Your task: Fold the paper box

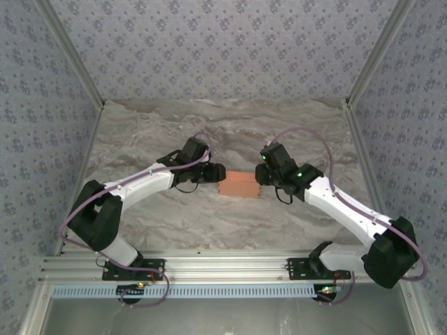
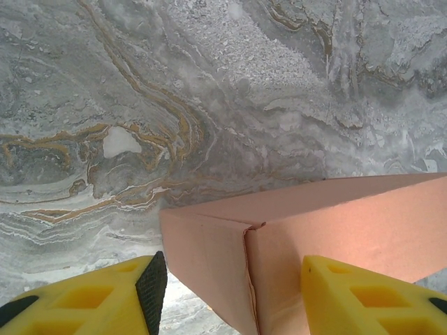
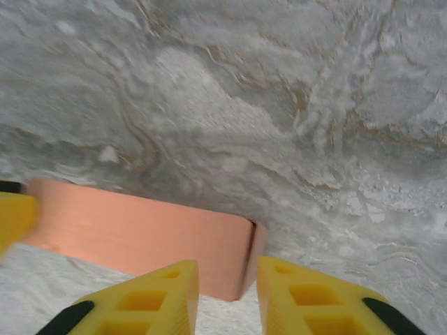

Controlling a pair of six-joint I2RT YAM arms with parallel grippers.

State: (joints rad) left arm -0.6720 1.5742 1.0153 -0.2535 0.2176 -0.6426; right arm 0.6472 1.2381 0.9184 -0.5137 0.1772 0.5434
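Two grippers meet at the paper box, one at each end. In the left wrist view, the left gripper has its yellow fingers spread wide, and a vertical corner of the box stands in the gap. One finger's black pad is just beside the left wall and the other finger overlaps the long wall, though we cannot tell whether either one presses the card. In the right wrist view, the right gripper shows a narrower gap with table visible through it, and the end corner of the box sits just beyond its tips. From above we see the left gripper at the box's left end and the right gripper at its right end. The box is already formed and rests near the middle of the marble-patterned table, midway between the two white arms.
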